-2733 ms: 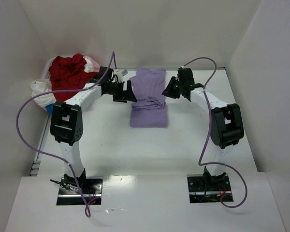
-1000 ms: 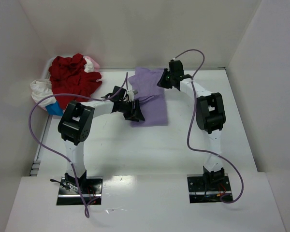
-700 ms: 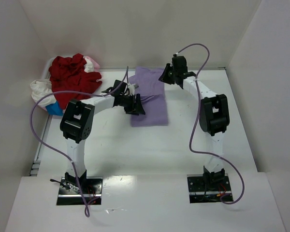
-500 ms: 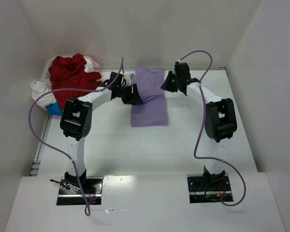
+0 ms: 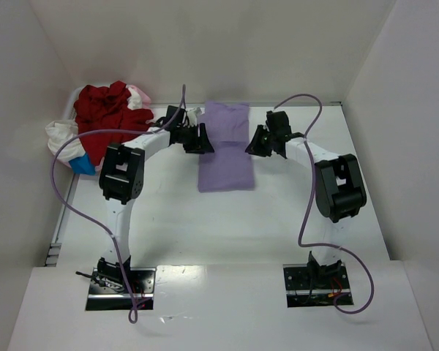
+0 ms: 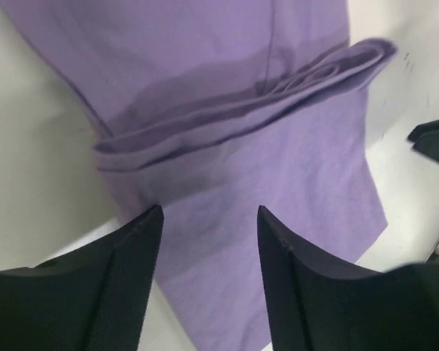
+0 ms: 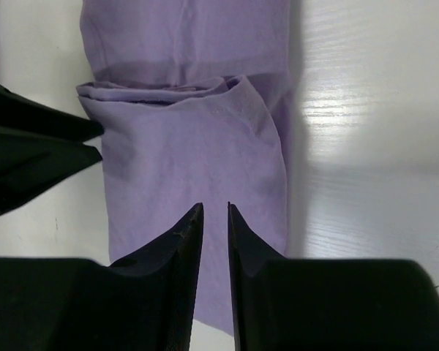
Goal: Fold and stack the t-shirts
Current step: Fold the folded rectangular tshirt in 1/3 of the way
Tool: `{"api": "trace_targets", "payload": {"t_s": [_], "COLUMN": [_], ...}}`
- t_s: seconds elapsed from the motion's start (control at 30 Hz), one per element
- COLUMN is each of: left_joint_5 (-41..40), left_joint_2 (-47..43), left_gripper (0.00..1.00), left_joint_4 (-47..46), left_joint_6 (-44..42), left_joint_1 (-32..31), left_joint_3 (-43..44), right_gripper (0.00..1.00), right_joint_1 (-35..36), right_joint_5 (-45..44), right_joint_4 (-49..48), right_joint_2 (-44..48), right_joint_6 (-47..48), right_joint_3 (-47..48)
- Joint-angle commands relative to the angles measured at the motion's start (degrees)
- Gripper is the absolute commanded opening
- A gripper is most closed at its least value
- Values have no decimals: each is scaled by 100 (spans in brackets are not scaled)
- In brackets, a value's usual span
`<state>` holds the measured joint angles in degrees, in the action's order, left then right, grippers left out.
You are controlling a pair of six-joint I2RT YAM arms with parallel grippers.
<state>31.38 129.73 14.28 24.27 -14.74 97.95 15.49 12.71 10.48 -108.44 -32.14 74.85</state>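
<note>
Two claws flank the folded lavender t-shirt [image 5: 225, 150]: left claw [image 6: 208, 245] partly open and empty, right claw [image 7: 215, 241] nearly closed, gripping nothing.

Even, bright white light fills the overhead view, with soft faint shadows under the arms and a glossy reflection on the tabletop [image 5: 205, 219] near 6 o'clock. In the right wrist view a bright glare patch sits on the tabletop at 3 o'clock, washing out the wood grain. The lavender t-shirt [image 6: 278, 183] shows soft shadow under its fold. Both wrist views render their own claw fingers [image 6: 285, 278] as dark, slightly blurred silhouettes at 6 o'clock.
</note>
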Motion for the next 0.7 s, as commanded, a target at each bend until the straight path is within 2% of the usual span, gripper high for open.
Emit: {"api": "trace_targets", "payload": {"t_s": [0.0,0.17,0.2,0.27,0.43,0.63,0.67], "left_joint_5": [62,62,62,62,149,-149,-210], "left_joint_2": [140,-246,-334,-667,-1606,-2179,-2259], "left_gripper": [64,83,100,100,100,100,100], "left_joint_4": [-66,-5,-5,57,-108,66,5], "left_joint_6": [7,-211,-212,-283,-204,-64,-2], "left_joint_1": [59,182,182,182,182,-177,-178], "left_joint_3": [390,330,234,-12,-1092,-2172,-2358], "right_gripper": [25,30,36,42,73,79,93], "right_joint_1": [33,33,33,33,86,383,437], "right_joint_5": [100,47,-31,-84,47,47,47], "right_joint_4": [-327,-266,-266,-213,-213,-319,-319], "right_joint_2": [297,367,420,613,1018,1229,1281], "right_joint_6": [-29,24,24,24,-38,-213,-214], "right_joint_3": [-102,-391,-453,-672,-1174,-1675,-1762]}}
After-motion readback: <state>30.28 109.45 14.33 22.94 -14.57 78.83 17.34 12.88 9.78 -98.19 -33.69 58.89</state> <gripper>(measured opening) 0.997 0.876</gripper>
